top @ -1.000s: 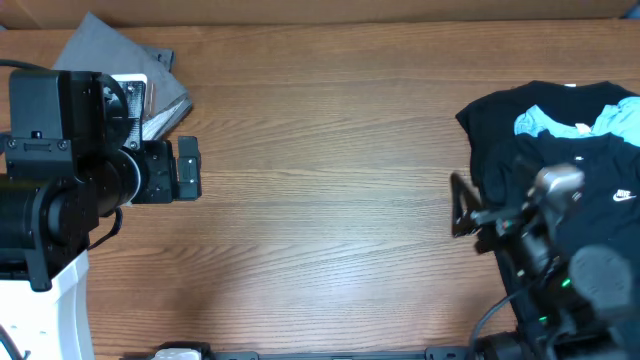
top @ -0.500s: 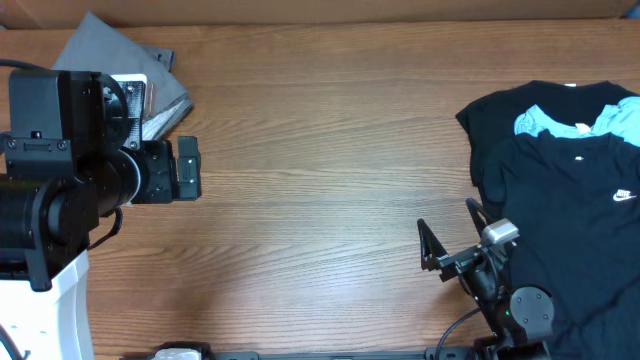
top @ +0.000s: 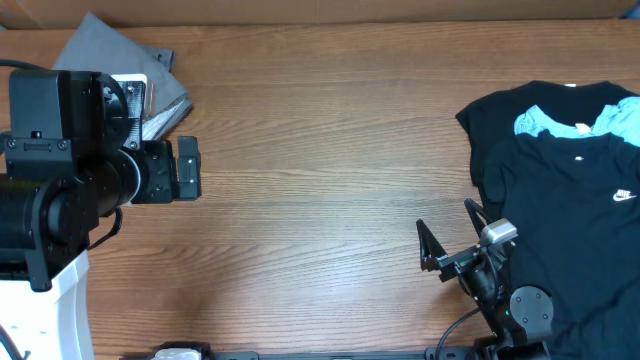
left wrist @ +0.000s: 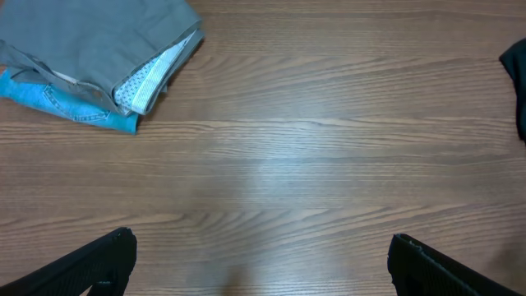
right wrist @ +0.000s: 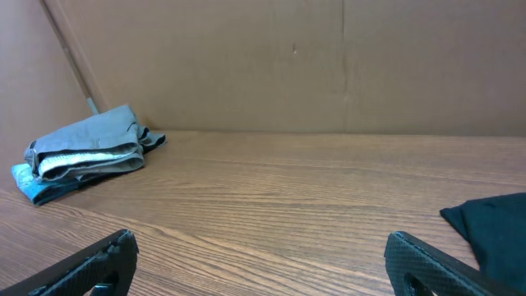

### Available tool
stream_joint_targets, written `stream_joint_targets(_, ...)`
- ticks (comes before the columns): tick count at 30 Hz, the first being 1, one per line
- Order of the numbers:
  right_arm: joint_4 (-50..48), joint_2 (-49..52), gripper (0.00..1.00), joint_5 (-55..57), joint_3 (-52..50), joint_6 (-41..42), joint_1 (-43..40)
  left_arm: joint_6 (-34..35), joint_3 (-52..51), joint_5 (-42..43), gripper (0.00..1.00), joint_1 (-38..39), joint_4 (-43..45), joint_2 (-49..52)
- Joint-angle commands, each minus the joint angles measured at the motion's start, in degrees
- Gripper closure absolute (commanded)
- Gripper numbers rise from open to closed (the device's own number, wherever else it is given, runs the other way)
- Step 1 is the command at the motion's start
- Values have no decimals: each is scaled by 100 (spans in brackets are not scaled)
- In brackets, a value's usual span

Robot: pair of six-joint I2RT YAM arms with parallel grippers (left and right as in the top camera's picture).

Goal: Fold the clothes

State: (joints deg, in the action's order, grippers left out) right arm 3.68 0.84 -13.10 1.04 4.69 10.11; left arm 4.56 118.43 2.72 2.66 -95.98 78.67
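Note:
Folded grey shorts (top: pixel 120 62) lie at the far left corner on light-blue denim, also in the left wrist view (left wrist: pixel 99 37) with the denim (left wrist: pixel 57 103) under them, and in the right wrist view (right wrist: pixel 86 148). Black T-shirts (top: pixel 565 190) with a small white logo are piled at the right, with light-blue cloth (top: pixel 560 122) between them; a corner shows in the right wrist view (right wrist: pixel 493 226). My left gripper (top: pixel 188 168) is open and empty beside the shorts. My right gripper (top: pixel 447 238) is open and empty just left of the black pile.
A brown cardboard wall (right wrist: pixel 288 66) stands along the table's far edge. Bare wooden table (top: pixel 320 180) stretches between the two piles. The left arm's bulky wrist and gripper fill the left side.
My right arm pulled back off the black pile towards the near edge and its gripper moved left onto bare table. In the last half second nothing moved. The left arm stayed still.

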Motion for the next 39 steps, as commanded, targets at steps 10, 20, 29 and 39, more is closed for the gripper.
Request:
stream_joint_targets(10,-37,-68,0,-4,-59,-4,-33,122,-20,-44,0,66,17,-63)
stream_joint_targets(20,-37,-68,0,-4,-59,-4,-33,33,-5311,181,0,94,5556,-3526)
stream_joint_targets(29,-37,-68,0,-4,-59,-4,-33,-487,-9562,179,0,92,8043,-6815)
stream_joint_targets(39,-37,-68,0,-4,-59,-4,-33,-584,-11816,127,0,92,9379,-7851)
